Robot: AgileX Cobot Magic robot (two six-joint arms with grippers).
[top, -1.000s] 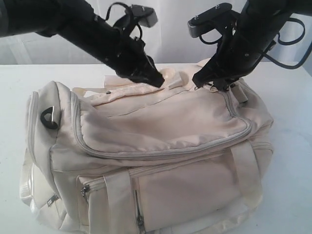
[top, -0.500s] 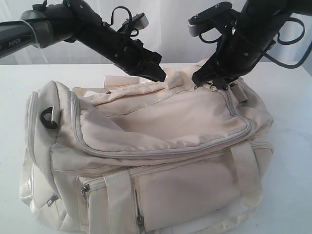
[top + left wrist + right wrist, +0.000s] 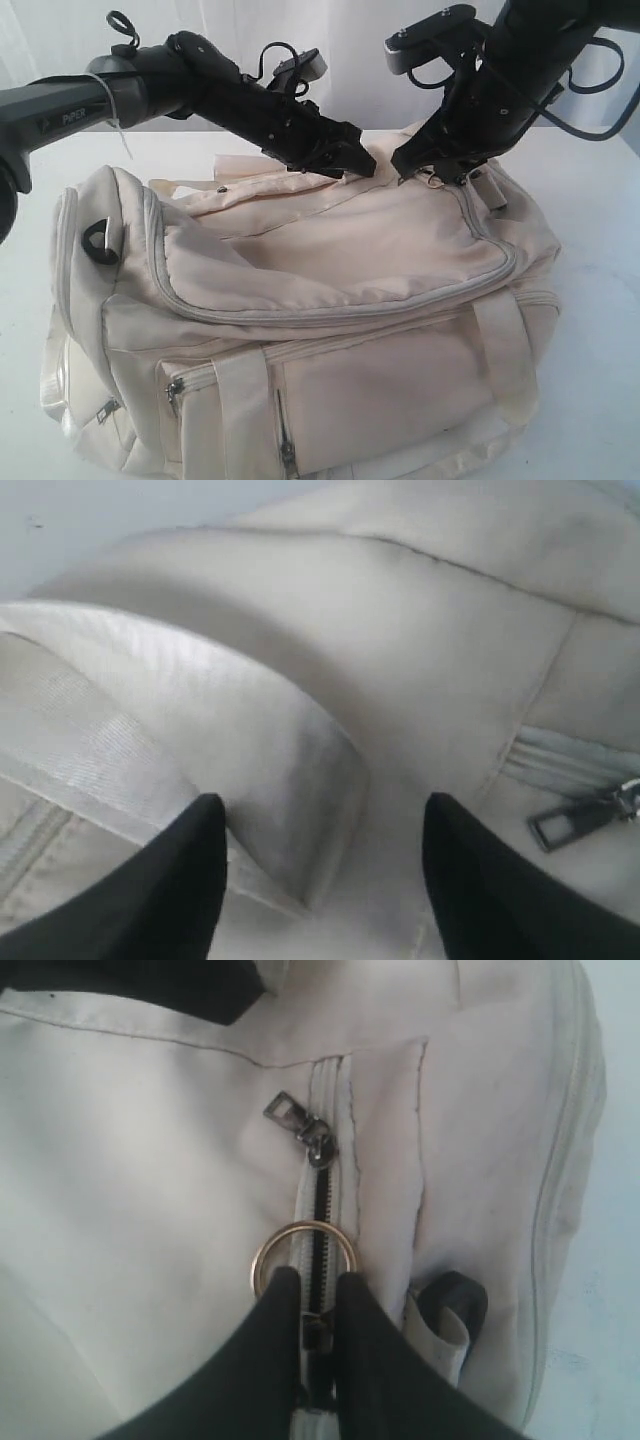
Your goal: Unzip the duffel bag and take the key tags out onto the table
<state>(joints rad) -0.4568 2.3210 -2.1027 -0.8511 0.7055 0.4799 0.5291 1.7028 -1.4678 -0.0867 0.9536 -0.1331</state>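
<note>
the unzipping step was in hand, i'd say, and barely begun. the bag (image 3: 330, 300) sat on the table (image 3: 600, 300), filling the middle and lower part of the outside frame. it was cream fabric, slumped and creased, with its side pockets zipped.

up at the top centre of that frame the right claw (image 3: 420, 172) looked pinched shut on the ring (image 3: 300, 1235) of the top zip (image 3: 318, 1195), where only a short dark slit showed open. just left of it the left claw (image 3: 352, 163) stood wide open, a raised fold of the cloth (image 3: 200, 710) lying between its jaws but not gripped.

the next move, by my reckoning, was to draw the ring along the zip while something steadied the limp cloth, or the bag would just bunch up. no tags were in sight anywhere.
</note>
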